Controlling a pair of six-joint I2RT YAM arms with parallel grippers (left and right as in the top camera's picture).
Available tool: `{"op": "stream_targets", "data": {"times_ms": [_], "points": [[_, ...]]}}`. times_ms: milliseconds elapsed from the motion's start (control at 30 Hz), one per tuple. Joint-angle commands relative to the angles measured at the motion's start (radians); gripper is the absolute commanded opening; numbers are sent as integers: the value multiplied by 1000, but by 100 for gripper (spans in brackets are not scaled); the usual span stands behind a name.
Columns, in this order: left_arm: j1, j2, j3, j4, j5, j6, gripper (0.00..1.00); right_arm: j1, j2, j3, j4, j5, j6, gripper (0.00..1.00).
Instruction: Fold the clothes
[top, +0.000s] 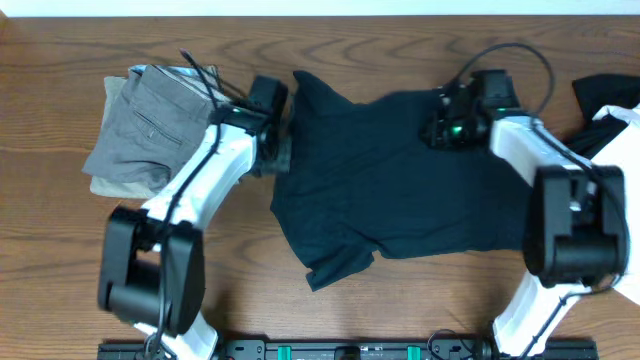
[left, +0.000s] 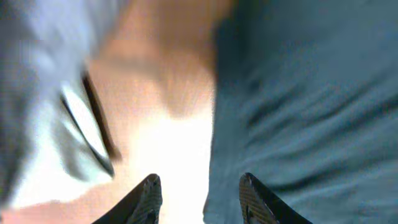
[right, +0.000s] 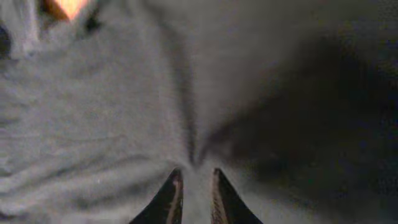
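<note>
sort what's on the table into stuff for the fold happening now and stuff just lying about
In the job: black T-shirt, left gripper, right gripper.
Lying about: grey trousers stacked folded at the left, black and white pieces at the right edge.

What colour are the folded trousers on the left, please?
The trousers are grey; overhead view is clearest.

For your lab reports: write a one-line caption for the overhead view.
Left arm and right arm reach a dark T-shirt spread on a wooden table, grey trousers folded beside it.

White-shelled arms (top: 215, 165), bulky black joints (top: 572, 225), thin black cables (top: 520, 46).
</note>
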Motion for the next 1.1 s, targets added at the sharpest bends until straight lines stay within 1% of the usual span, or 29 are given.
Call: {"op": "stream_targets", "data": {"times_ms": [0, 100, 167, 200, 233, 333, 500, 633, 767, 933, 1067], "points": [[2, 9, 14, 59, 93, 121, 33, -26, -101, -1, -15, 16, 11, 10], [2, 55, 11, 139, 185, 216, 22, -29, -109, -1, -36, 69, 58, 7], [2, 99, 11, 171, 193, 228, 14, -29, -100, -1, -77, 170, 129, 2], [2, 116, 11, 176, 195, 232, 11, -29, -96, -1, -100, 216, 159, 1], [2, 138, 11, 178, 200, 248, 10, -29, -89, -1, -125, 264, 192, 1], [0, 187, 11, 171, 203, 272, 9, -34, -70, -1, -173, 316, 219, 1], [2, 239, 11, 178, 181, 283, 9, -37, -35, -2, -168, 327, 219, 1], [5, 272, 11, 231, 50, 267, 9, -37, 26, -2, -123, 330, 236, 1], [30, 314, 11, 314, -44, 233, 10, -37, 112, -2, -44, 323, 264, 1], [77, 339, 11, 428, -43, 203, 10, -32, 196, -2, 110, 237, 264, 1], [114, 339, 35, 482, -42, 192, 10, -32, 212, -2, 263, 145, 264, 1]]}}
